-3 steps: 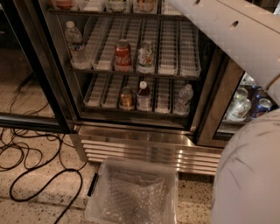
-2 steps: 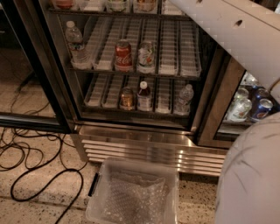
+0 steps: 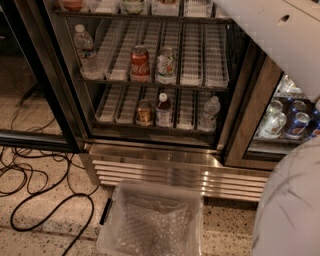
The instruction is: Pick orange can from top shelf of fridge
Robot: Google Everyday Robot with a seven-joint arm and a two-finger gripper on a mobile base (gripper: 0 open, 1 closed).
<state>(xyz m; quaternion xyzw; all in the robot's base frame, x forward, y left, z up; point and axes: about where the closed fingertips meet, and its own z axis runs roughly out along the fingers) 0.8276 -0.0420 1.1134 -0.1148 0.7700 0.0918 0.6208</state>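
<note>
The fridge (image 3: 150, 156) stands open in front of me. Its top shelf (image 3: 150, 16) runs along the upper edge of the view with white lane trays. Only the bottoms of the items on it show. An orange-tan item (image 3: 72, 4) at the far left of that shelf may be the orange can, but I cannot tell. My white arm (image 3: 270, 35) crosses the upper right corner and runs out of view at the top. My gripper is not in view.
On the middle rack stand a water bottle (image 3: 86, 50), a red Coca-Cola can (image 3: 140, 63) and a pale can (image 3: 165, 64). The lowest rack holds an amber-brown can (image 3: 145, 113) and two bottles. A clear plastic bin (image 3: 150, 222) and black cables (image 3: 40, 195) lie on the floor. The right door (image 3: 250, 125) shows more cans behind it.
My arm has shifted slightly up and to the right in the upper corner. Nothing in the fridge has moved.
</note>
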